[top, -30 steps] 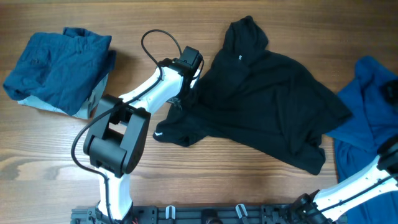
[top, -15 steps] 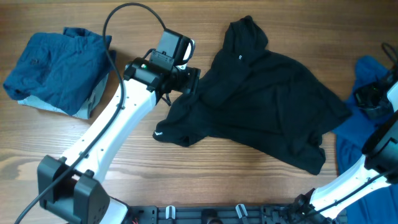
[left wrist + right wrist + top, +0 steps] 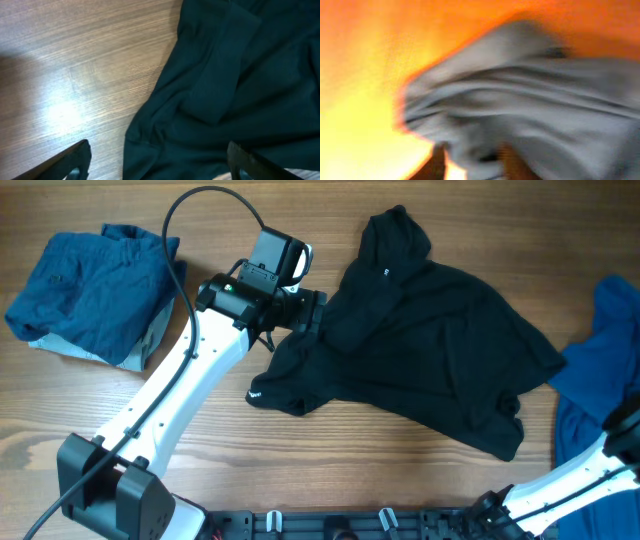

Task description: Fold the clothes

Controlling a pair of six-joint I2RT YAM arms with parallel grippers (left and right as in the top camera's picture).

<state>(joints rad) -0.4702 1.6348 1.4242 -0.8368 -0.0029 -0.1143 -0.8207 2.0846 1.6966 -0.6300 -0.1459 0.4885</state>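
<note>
A black shirt (image 3: 430, 360) lies spread and crumpled across the middle of the table. My left gripper (image 3: 305, 310) hovers at its left edge. In the left wrist view the gripper (image 3: 162, 160) stands open, its two fingertips far apart, with black cloth (image 3: 235, 85) below them and nothing gripped. A blue garment (image 3: 600, 370) lies at the right edge. The right wrist view is blurred: the right gripper (image 3: 475, 162) shows two fingers apart over greyish cloth (image 3: 530, 110). That gripper is outside the overhead view.
A folded blue garment (image 3: 90, 295) sits at the far left of the wooden table (image 3: 350, 460). The left arm (image 3: 170, 400) runs diagonally from the front edge. The right arm's lower link (image 3: 570, 475) shows at the bottom right.
The left arm has risen and its gripper has opened, letting go of the black shirt's left edge. The right gripper has opened and left the overhead view; the blue garment has shifted right.
</note>
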